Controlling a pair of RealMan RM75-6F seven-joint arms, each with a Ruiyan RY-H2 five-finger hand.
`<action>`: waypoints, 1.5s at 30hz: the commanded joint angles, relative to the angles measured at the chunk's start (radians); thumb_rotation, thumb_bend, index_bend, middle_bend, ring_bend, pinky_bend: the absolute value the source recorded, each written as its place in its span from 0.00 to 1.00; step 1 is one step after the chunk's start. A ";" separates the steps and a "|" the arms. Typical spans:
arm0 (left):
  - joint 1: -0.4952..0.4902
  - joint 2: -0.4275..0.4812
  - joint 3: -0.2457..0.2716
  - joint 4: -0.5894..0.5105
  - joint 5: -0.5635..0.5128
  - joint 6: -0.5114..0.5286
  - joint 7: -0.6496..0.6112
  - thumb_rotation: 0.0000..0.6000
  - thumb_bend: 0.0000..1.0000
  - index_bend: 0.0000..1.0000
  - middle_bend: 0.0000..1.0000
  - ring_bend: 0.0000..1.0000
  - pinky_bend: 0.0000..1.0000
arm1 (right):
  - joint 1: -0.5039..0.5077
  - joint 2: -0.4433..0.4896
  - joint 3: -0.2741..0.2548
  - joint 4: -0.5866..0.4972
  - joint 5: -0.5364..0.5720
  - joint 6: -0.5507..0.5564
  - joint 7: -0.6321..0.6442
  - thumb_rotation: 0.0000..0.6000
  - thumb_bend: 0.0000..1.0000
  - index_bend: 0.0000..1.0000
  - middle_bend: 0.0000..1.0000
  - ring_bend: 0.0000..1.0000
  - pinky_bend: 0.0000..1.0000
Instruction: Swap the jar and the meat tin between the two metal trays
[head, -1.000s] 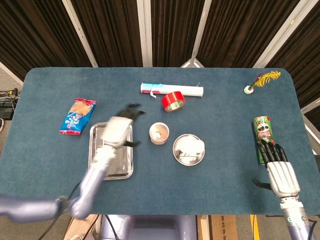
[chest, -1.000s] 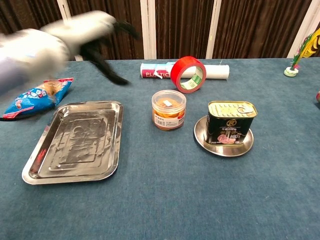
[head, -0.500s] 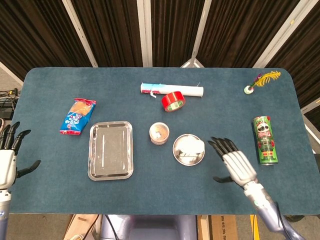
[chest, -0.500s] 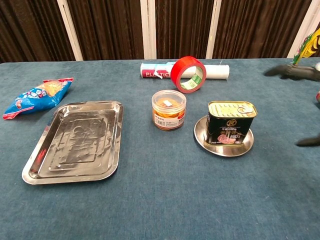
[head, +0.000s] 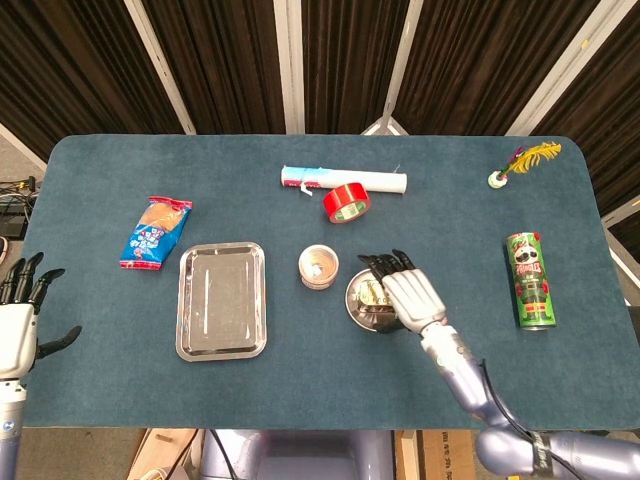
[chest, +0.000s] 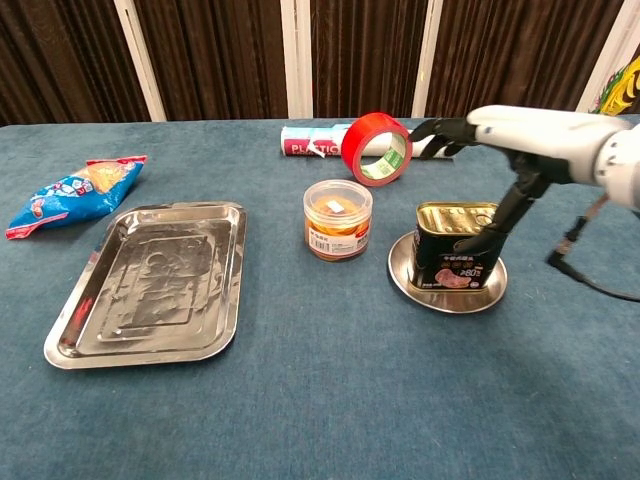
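Note:
The clear jar (head: 318, 267) (chest: 337, 218) with orange contents stands on the cloth between the two trays. The rectangular metal tray (head: 222, 300) (chest: 150, 290) lies to its left with nothing on it. The dark meat tin (chest: 462, 245) (head: 371, 294) stands on the round metal tray (chest: 440, 302) (head: 352, 300). My right hand (head: 405, 290) (chest: 500, 125) hovers over the tin with fingers spread above its lid and the thumb reaching down by its right side; it grips nothing. My left hand (head: 18, 325) hangs open off the table's left front edge, seen only in the head view.
A red tape roll (chest: 377, 148) leans on a wrap box (chest: 310, 142) behind the jar. A snack bag (chest: 70, 190) lies far left, beyond the rectangular tray. A green chips can (head: 528, 280) lies at the right, a feather toy (head: 520, 160) at the far right corner.
My left hand has drawn back from over the rectangular tray to the table's left edge. My right hand has swung in from the right side to above the meat tin.

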 joint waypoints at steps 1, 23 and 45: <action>0.007 -0.005 -0.012 0.004 -0.001 0.000 0.004 1.00 0.14 0.23 0.02 0.00 0.16 | 0.043 -0.037 0.002 0.034 0.066 0.005 -0.061 1.00 0.01 0.17 0.21 0.15 0.00; 0.042 -0.009 -0.076 0.004 0.000 -0.040 -0.030 1.00 0.13 0.26 0.01 0.00 0.13 | 0.095 -0.130 -0.055 0.225 0.130 0.046 -0.080 1.00 0.05 0.38 0.42 0.27 0.00; 0.064 -0.007 -0.104 -0.009 0.009 -0.067 -0.036 1.00 0.13 0.27 0.01 0.00 0.13 | 0.097 -0.117 -0.072 0.201 0.104 0.088 -0.095 1.00 0.40 0.61 0.57 0.41 0.00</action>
